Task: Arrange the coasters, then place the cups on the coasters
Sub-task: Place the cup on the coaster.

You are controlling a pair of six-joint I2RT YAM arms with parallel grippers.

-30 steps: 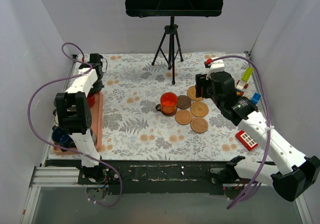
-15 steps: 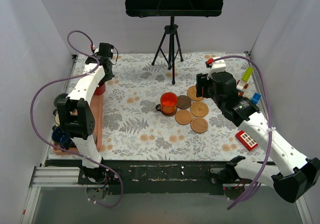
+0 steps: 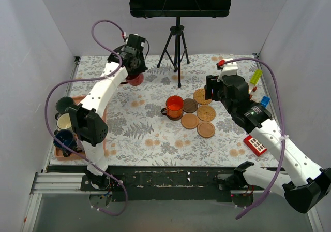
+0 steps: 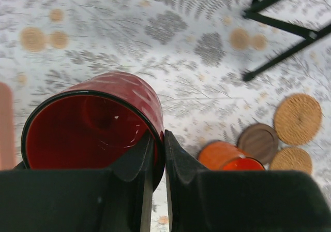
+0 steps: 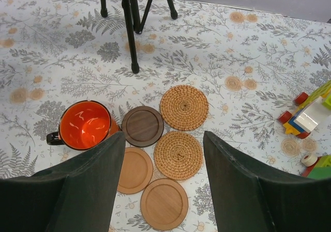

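Left arm stretched far out. Left gripper (image 4: pixel 158 139) pinches the red cup (image 4: pixel 93 123) by its rim, left of the tripod (image 3: pixel 177 48). Right gripper (image 5: pixel 163 139) is spread wide, hovering over the coasters (image 5: pixel 183 106) on the tripod's near side.

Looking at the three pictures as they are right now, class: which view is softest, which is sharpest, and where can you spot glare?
Left wrist view: softest, the tablecloth pattern is blurred, while the close red cup is clearer, with a tiny glint inside. Right wrist view: sharpest, the woven coaster shows crisp weave, and white glints dot the orange cup. Top view: even light, faint shadows, no strong glare.
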